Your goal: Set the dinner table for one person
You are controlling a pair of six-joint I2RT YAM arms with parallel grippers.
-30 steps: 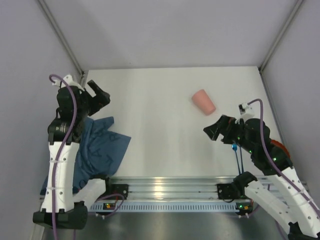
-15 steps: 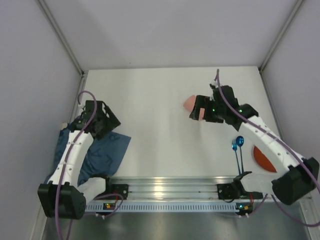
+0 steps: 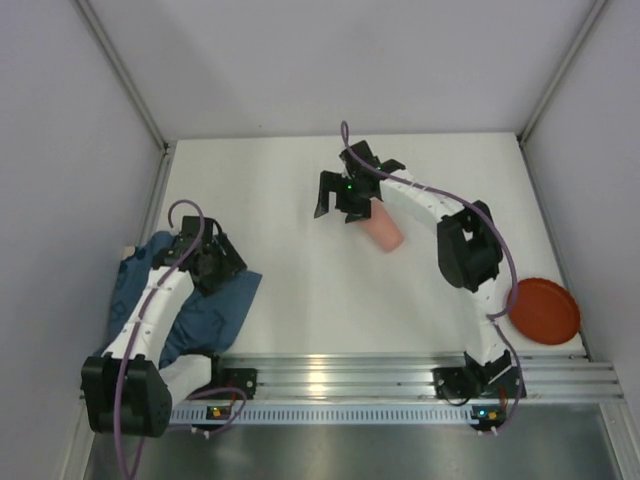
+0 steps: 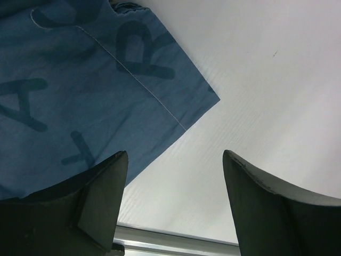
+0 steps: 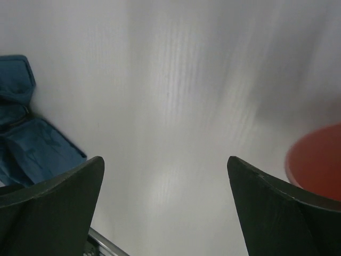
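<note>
The large flat white rectangular counter [image 3: 280, 300] spans the whole floor of the workspace beneath both arms, with its aluminium rail [image 3: 340, 375] running along the near edge by the arm bases. The left hand [image 3: 215, 262] sits low at the counter's near left, over the edge of a crumpled dark blue cloth placemat printed with letters [image 3: 215, 305]. In the left wrist view this hand [image 4: 175, 160] is released, its two dark fingers spread wide, one over the placemat [image 4: 80, 80] and the other over bare counter. The right arm reaches out to the middle of the counter, where the right hand [image 3: 336, 200] is just beside a pink plastic cup lying on its side [image 3: 385, 228]. Whether they touch cannot be told. The blurred right wrist view shows that hand [image 5: 165, 165] released too, fingers far apart above white counter. A round red-orange plate [image 3: 545, 310] lies flat near the counter's right near corner, well apart from the cup.
</note>
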